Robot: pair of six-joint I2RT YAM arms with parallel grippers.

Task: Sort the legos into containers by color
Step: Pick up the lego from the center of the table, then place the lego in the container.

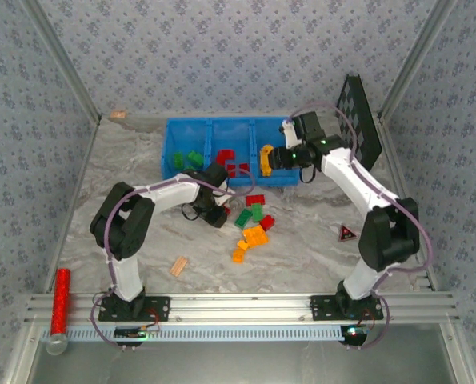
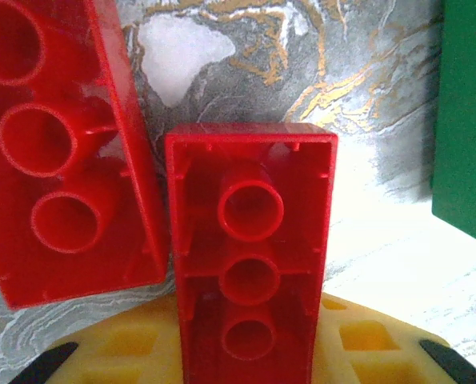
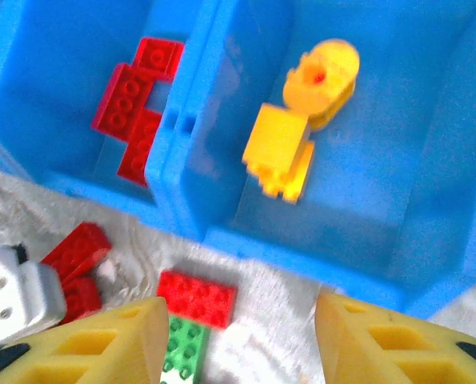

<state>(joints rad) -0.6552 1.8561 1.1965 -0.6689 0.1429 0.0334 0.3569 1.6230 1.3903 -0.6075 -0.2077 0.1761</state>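
My left gripper [image 2: 250,356] is shut on a red lego [image 2: 250,248] that lies underside up on the table, its yellow fingers [image 2: 118,348] pressed against both sides. A second red lego [image 2: 54,144] lies just to its left and a green one [image 2: 466,120] to its right. From above, this gripper [image 1: 219,218] sits low at the left edge of the loose legos [image 1: 254,224]. My right gripper [image 3: 238,340] is open and holds nothing; it hovers at the front wall of the blue containers [image 3: 430,264], by the right compartment with its yellow legos [image 3: 282,148].
Green legos [image 1: 191,158] lie in the left compartment and red ones [image 1: 231,162] in the middle. A tan wooden block [image 1: 178,266] lies near the front. At the front left stands a red glittery cylinder [image 1: 60,304]. A checkered board [image 1: 362,120] leans at the back right.
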